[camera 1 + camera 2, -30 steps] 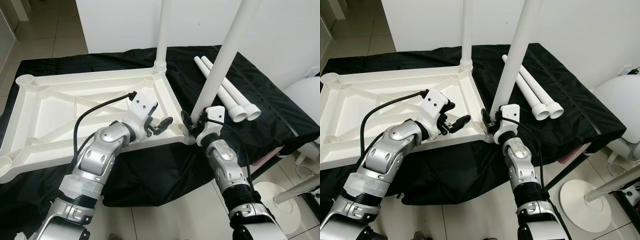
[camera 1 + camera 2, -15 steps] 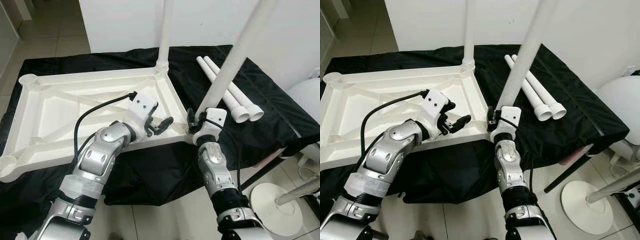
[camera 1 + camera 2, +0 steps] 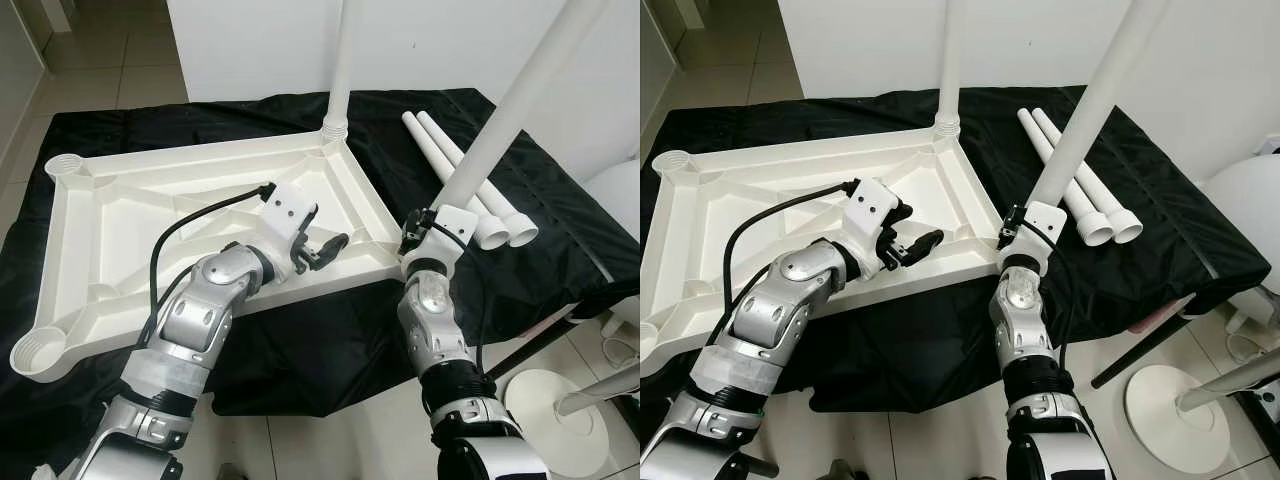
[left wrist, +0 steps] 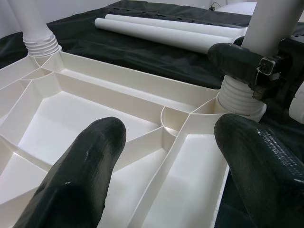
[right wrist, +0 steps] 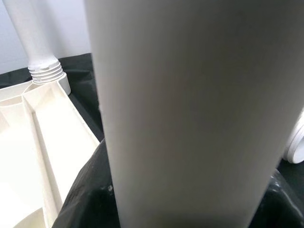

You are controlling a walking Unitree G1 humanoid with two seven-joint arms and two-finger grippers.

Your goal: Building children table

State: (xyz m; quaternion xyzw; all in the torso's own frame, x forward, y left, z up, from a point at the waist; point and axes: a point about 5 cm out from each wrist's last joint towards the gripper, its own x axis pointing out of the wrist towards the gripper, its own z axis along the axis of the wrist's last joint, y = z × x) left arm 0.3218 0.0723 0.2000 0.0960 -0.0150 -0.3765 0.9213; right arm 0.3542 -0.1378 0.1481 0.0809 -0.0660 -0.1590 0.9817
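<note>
The white table top (image 3: 110, 215) lies upside down on a black cloth. One white leg (image 3: 340, 60) stands upright in its far right corner. A second leg (image 3: 505, 115) leans to the right from the near right corner, its ribbed end (image 4: 237, 97) sitting at the corner socket. My right gripper (image 3: 412, 228) is shut on this leg just above the ribbed end, and the leg (image 5: 190, 109) fills the right wrist view. My left gripper (image 3: 325, 248) hovers open over the near rim, nothing between its fingers (image 4: 85, 166). Two loose legs (image 3: 460, 175) lie on the cloth to the right.
The black cloth (image 3: 560, 240) covers a low support whose right edge drops off near my right arm. A white round stand base (image 3: 560, 405) sits on the tiled floor at the lower right. A white wall (image 3: 250, 40) stands behind.
The held leg leans further to the right, and my right forearm has swung more upright beneath it. The camera has shifted. The left gripper stays open at the same spot on the rim.
</note>
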